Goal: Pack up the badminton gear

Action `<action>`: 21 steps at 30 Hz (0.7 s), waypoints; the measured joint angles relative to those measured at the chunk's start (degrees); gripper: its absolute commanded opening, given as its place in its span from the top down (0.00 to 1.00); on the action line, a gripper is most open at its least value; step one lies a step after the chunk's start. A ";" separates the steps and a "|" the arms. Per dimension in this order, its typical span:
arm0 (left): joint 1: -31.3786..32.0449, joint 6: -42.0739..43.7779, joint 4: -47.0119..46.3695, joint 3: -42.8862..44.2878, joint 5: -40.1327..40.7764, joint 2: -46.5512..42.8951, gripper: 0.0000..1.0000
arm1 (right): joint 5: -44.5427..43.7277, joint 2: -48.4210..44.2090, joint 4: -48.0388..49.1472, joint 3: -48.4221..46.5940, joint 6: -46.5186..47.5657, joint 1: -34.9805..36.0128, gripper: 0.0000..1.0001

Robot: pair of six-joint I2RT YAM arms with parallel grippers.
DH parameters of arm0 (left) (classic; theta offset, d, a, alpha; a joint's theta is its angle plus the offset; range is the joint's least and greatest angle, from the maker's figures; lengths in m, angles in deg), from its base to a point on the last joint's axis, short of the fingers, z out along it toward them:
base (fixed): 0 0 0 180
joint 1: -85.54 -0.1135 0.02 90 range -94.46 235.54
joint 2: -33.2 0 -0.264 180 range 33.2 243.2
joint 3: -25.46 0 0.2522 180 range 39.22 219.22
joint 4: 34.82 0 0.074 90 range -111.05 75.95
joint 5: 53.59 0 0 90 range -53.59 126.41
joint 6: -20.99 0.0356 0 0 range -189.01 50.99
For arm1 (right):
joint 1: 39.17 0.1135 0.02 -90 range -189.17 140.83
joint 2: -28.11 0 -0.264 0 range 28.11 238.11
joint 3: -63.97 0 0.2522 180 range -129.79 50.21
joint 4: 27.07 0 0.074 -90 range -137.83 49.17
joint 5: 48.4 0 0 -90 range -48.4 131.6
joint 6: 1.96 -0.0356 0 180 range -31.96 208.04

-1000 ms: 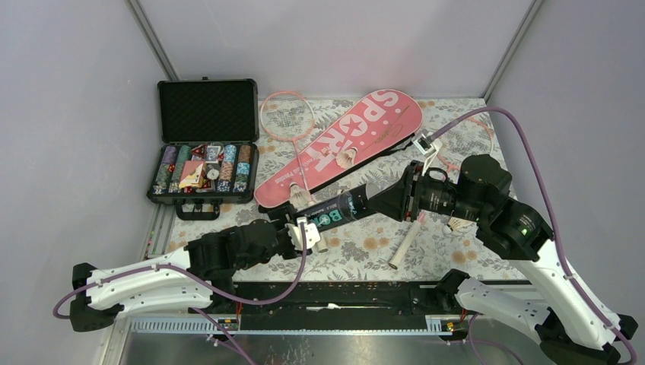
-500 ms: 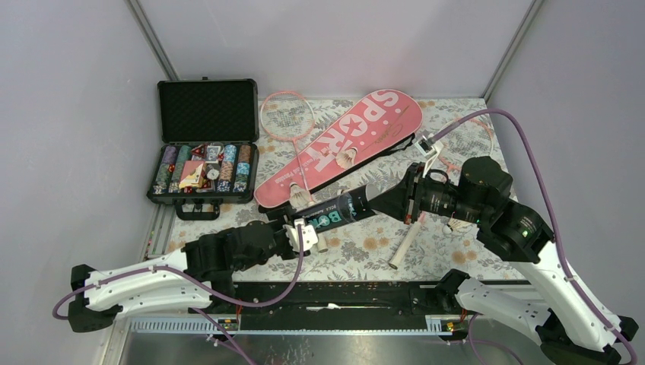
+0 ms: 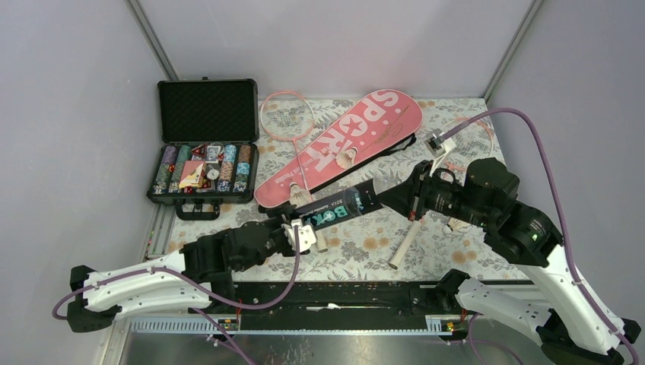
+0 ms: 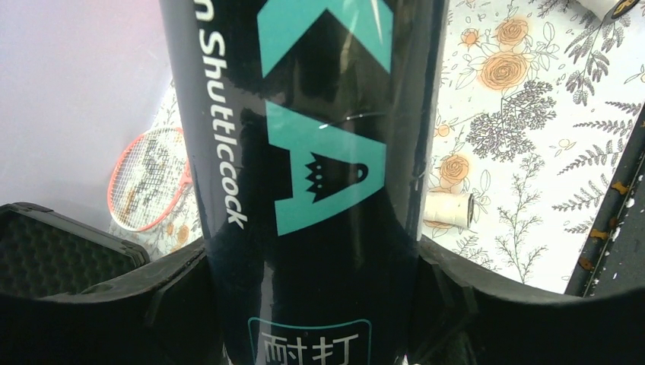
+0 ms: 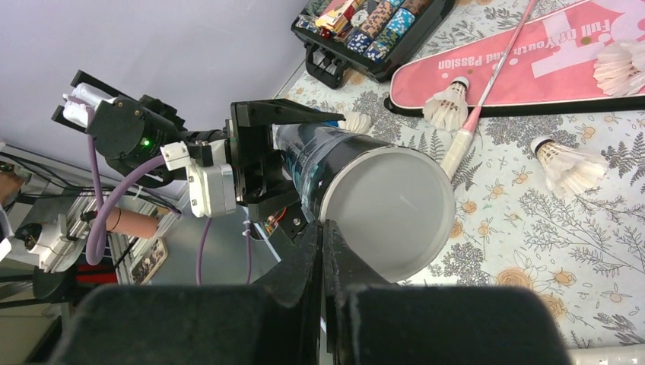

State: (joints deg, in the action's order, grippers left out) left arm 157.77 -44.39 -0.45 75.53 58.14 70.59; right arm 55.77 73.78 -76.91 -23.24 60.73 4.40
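Now | left gripper [image 4: 313, 308] clamps tube [image 4: 304, 152] | right gripper [image 5: 322, 247] closed, seemingly touching its end

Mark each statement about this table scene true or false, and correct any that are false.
1. The left gripper holds the black tube. True.
2. The poker chip case is closed. False: its lid stands open.
3. A shuttlecock lies on the pink bag. True.
4. Both rackets are packed inside the bag. False: one racket lies on top of it.
5. The right gripper is wide open. False: it is shut, at the tube's end.
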 measured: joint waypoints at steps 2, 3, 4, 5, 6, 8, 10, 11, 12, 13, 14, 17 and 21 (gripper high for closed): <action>0.04 0.48 -0.17 -0.37 0.09 -0.68 0.62 | -0.17 -0.04 -0.20 0.00 0.00 0.13 1.00; 0.07 0.74 -0.15 -0.52 0.11 -0.94 0.62 | -0.17 -0.04 -0.37 0.00 0.04 0.33 1.00; 0.07 0.96 -0.28 -0.74 0.20 -1.14 0.62 | -0.17 -0.04 -0.48 0.00 0.04 0.37 1.00; 0.07 1.11 -0.44 -0.98 0.22 -1.31 0.62 | -0.20 -0.02 -0.55 0.00 0.04 0.42 1.00; 0.07 1.22 -0.59 -1.16 0.28 -1.42 0.62 | -0.20 0.00 -0.63 0.00 0.04 0.46 1.00; 0.07 1.46 -0.63 -1.29 0.35 -1.53 0.62 | -0.28 0.00 -0.96 -0.13 0.04 0.52 1.00; 0.07 1.49 -0.59 -1.31 0.57 -1.77 0.62 | -0.59 0.09 -1.03 -0.57 0.07 0.55 1.00; 0.04 1.53 -0.04 -1.33 1.05 -2.03 0.62 | -1.46 0.04 -0.98 -1.01 0.13 0.52 1.00; 0.00 1.46 0.83 -1.49 1.90 -2.43 0.62 | -2.54 -0.09 -0.96 -1.70 0.13 0.46 1.00; -0.11 1.40 1.27 -1.73 2.54 -2.71 0.62 | -3.13 -0.33 -0.90 -2.34 0.11 0.35 1.00; -0.20 1.40 1.81 -1.97 2.99 -2.95 0.62 | -3.41 -0.52 -0.83 -2.75 0.11 0.31 1.00; -0.37 1.40 3.41 -2.27 4.11 -3.41 0.62 | -4.09 -1.25 -0.96 -3.91 0.11 0.31 1.00; -0.39 1.42 3.72 -2.27 4.61 -3.87 0.62 | -5.18 -1.60 -0.92 -4.66 0.11 0.31 1.00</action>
State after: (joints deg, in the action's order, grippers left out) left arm 157.38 -42.97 3.26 73.26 62.76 66.72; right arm 50.59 72.18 -77.83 -27.90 60.84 4.71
